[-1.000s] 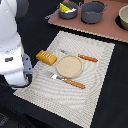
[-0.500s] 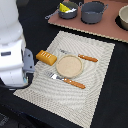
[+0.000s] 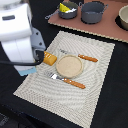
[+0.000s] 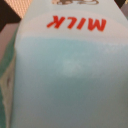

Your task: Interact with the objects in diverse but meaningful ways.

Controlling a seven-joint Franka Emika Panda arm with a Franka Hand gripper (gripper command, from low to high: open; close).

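A pale blue carton (image 4: 65, 75) with red "MILK" lettering fills the wrist view at very close range. In the exterior view its pale blue corner (image 3: 27, 70) shows under my white arm (image 3: 20, 35), at the mat's edge on the exterior view's left. My gripper's fingers are hidden in both views. A golden-brown bread loaf (image 3: 49, 58) lies on the mat just beside the arm. The yellow cheese wedge (image 3: 65, 7) sits in a grey pot (image 3: 70, 13) at the back. The fish-shaped piece is out of view.
A round wooden plate (image 3: 68, 65) sits mid-mat on the striped placemat (image 3: 90, 90), between an orange-handled knife (image 3: 87, 58) and fork (image 3: 70, 81). A second grey pot (image 3: 93, 12) and a bowl (image 3: 123, 18) stand on the brown board (image 3: 107, 29).
My arm has shifted slightly toward the exterior view's right, nearer the bread loaf. The plate, knife and fork have not moved.
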